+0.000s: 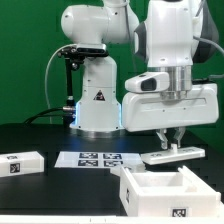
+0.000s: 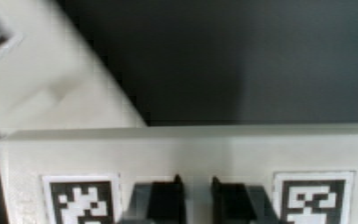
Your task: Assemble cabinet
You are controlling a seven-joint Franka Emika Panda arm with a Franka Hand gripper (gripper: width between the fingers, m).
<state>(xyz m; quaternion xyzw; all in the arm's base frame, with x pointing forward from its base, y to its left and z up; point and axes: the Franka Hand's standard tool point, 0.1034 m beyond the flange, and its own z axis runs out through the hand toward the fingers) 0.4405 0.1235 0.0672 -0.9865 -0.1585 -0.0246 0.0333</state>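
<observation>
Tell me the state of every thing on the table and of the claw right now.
claw: shut, pointing down; it pinches the small peg on top of the flat panel.
flat panel: level, right under the claw, not joined to the box.
box: upright, open on top.
small block: lying alone at the exterior view's left, untouched.
marker board: flat on the table.

The arm reaches straight down, wrist vertical, its jaws pressed nearly together.
</observation>
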